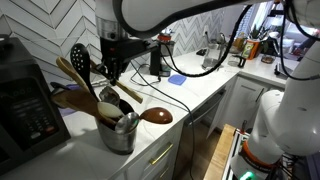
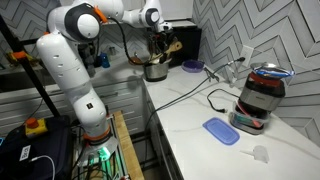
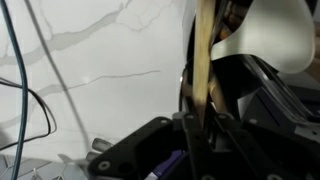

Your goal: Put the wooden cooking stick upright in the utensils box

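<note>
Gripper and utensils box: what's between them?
The wooden cooking stick, gripped in the wrist view, and other utensils standing in the utensils box below the gripper in an exterior view.

- black microwave-looking box [image 1: 25,110] sits way over at 9 o'clock in an exterior view
- black perforated spoon [image 1: 78,55] sticks up at about 10 o'clock, with white herringbone tile [image 1: 45,25] behind it
- dark brown wooden spoon [image 1: 155,115] has its round bowl at 6 o'clock, just under centre, low over the white marble table [image 1: 205,92]
- small blue lid [image 1: 176,78] is at roughly 1 o'clock from that spoon bowl
- blender thing with a dark red top [image 2: 262,95] is at 3 o'clock, and a flat blue lid [image 2: 221,130] lies at 7 o'clock from it
- black cable [image 2: 185,92] snakes across the table
- wrist view: grey-veined marble, plus cables [image 3: 15,85] at 9 o'clock
</note>
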Available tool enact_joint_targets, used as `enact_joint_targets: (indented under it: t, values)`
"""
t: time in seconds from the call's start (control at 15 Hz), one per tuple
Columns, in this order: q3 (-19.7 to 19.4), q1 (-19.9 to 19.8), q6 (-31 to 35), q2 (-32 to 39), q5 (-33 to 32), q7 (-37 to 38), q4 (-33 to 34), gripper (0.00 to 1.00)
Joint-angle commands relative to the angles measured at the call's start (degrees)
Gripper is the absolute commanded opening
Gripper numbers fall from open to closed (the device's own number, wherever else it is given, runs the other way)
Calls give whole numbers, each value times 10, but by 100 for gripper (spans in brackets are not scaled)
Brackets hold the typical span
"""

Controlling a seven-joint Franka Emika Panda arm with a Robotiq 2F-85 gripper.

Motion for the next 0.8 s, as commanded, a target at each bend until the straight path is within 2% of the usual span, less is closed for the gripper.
enact_joint_targets:
  t: [0.0,0.13,0.2,0.27,0.4,0.47,0.53,0.73]
  values:
    - [6,0,63,-95,-33,-57,-102,3]
    - [7,-1,110,-132,-34,-99,-145,3]
    - [15,-9,65,-78,-20,-69,-77,3]
    - [16,-9,71,-89,-19,-73,-88,10]
    - [17,-10,71,-88,-19,-72,-84,10]
    - [17,-10,71,-84,-20,-72,-82,3]
    - [19,-9,147,-95,-47,-90,-99,3]
    - [14,-1,213,-128,-43,-149,-133,3]
